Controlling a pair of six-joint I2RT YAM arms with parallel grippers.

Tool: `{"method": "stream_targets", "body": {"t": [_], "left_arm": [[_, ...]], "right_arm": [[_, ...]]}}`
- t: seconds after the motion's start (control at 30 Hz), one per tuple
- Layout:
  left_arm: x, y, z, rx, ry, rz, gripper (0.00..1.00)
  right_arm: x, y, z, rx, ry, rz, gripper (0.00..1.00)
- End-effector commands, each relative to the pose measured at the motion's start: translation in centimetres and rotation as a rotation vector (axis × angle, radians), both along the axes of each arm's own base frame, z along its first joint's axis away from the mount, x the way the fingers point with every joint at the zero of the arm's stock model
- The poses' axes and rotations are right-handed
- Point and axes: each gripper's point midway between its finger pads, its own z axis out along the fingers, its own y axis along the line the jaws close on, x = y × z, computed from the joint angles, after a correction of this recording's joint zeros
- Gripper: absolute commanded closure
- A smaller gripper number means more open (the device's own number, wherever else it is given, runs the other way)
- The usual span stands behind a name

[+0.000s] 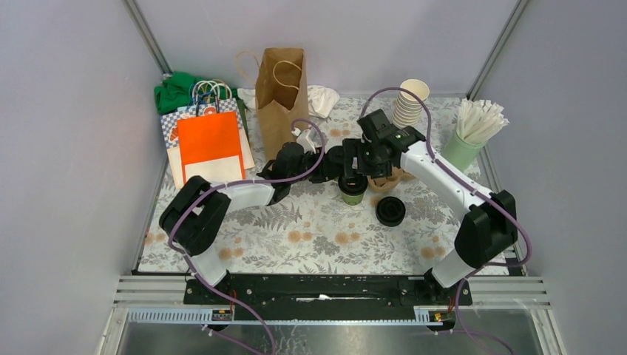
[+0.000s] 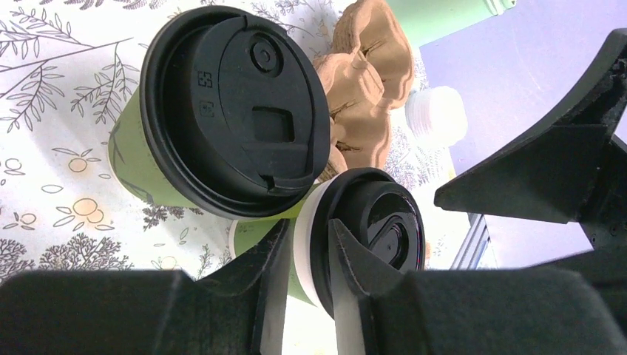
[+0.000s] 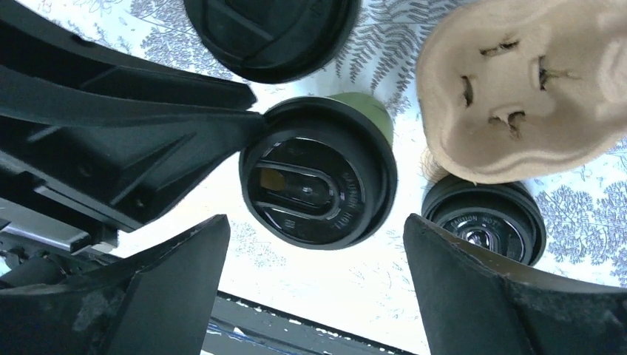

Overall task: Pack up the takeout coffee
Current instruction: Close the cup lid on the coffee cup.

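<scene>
- left gripper [image 2: 307,223]: jaws narrowly apart astride the rim of a lidded green cup [image 2: 373,229]; cannot tell whether they pinch it.
- second cup [image 2: 229,111], lidded, sits at its 11 o'clock on the table [image 2: 44,185].
- right gripper [image 3: 316,222]: jaws wide apart, empty, over the lidded green cup.
- cardboard carrier [image 3: 525,81] at that cup's 2 o'clock.

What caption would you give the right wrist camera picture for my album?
Robot's open right hand poised over a black-lidded green coffee cup, with a cardboard cup tray beside it.
</scene>
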Motion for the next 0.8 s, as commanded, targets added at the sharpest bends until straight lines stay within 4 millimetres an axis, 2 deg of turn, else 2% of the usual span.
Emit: {"method": "stream_targets", "body": {"t": [0.0, 0.07, 0.23, 0.43, 0.67, 0.77], "left_arm": [[-0.3, 0.0, 1.0, 0.020, -0.011, -0.016, 0.70], [-0.3, -0.4, 1.6, 0.009, -0.019, -0.025, 0.68], [-0.2, -0.8, 2.5, 0.001, -0.029, -0.034, 0.66], [-0.1, -0.8, 3.6, -0.008, -0.043, -0.028, 0.62], [-0.2, -0.6, 4.2, -0.014, -0.049, -0.029, 0.60], [-0.3, -0.7, 4.1, -0.014, -0.045, -0.034, 0.60]], "right_arm": [[0.7, -2.0, 1.7, 0.065, -0.071, -0.105, 0.11], [0.9, -3.1, 1.7, 0.111, -0.072, -0.160, 0.21], [0.9, -4.9, 1.4, 0.226, -0.095, -0.243, 0.35], [0.3, -5.3, -0.2, 0.282, -0.067, -0.273, 0.43], [0.8, -5.4, -1.4, 0.321, -0.040, -0.299, 0.53], [0.9, -5.2, -1.8, 0.334, -0.027, -0.301, 0.54]]}}
